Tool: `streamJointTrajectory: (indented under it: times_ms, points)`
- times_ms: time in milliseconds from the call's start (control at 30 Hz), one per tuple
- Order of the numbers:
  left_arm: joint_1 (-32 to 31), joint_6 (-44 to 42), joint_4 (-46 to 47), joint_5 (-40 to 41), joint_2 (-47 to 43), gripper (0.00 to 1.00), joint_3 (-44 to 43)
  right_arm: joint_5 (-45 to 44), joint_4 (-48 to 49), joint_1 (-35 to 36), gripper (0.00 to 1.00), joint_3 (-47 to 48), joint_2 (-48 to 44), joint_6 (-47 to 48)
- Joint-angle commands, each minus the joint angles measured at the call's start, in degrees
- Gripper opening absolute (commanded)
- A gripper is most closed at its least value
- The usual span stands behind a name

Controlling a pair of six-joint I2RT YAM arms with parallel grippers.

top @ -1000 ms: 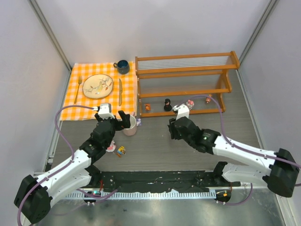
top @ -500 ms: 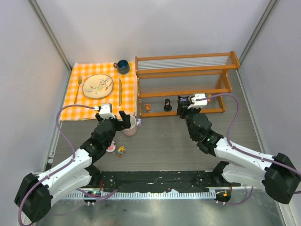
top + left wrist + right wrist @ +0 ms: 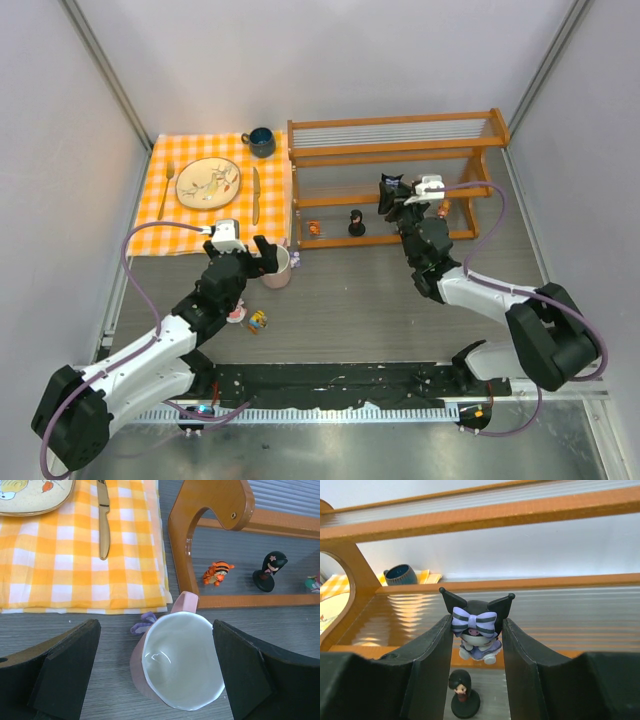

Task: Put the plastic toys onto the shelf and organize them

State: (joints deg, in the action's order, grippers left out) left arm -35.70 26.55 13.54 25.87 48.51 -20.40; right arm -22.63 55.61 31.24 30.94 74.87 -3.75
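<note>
Shelved: tiger toy [image 3: 217,573], dark-haired toy [image 3: 269,570] and pink toy [image 3: 442,210] stood on the lowest tier of the shelf [image 3: 400,150].
Right hand [image 3: 477,630]: pinched a black bow-topped toy [image 3: 476,625] at the middle tier, apparently not yet released.
Left hand [image 3: 157,670]: spread around the mug [image 3: 182,667], holding nothing.
Remaining: purple toy [image 3: 142,625], pink-white toy [image 3: 236,315] and yellow toy [image 3: 258,320] lay on the counter [image 3: 350,300].

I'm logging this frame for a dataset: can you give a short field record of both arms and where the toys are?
right gripper: shut on black horned figurine with a purple bow, in front of the shelf
left gripper: open, fingers either side of the pink mug, not touching
bottom tier: tiger figurine, black-haired figurine
on table: purple toy beside mug; pink-white toy and yellow-orange toy near the left arm
</note>
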Motion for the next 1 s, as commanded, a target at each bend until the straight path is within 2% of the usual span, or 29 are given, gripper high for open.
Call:
streamJointTrajectory:
  times_ms: [0, 400, 967]
  points:
    - [0.28, -0.44, 3.33, 0.32, 0.18, 1.00, -0.87, 4.70, 8.10, -1.36, 0.01, 4.83, 2.29, -1.96]
    - [0.28, -0.09, 3.42, -0.20, 0.53, 1.00, -0.87, 0.75, 5.56, -1.36, 0.01, 10.89, 10.47, -4.25]
    - [0.37, 0.00, 3.33, 0.06, 0.71, 1.00, -0.87, -0.48, 5.55, -1.27, 0.01, 11.42, 15.30, -4.16]
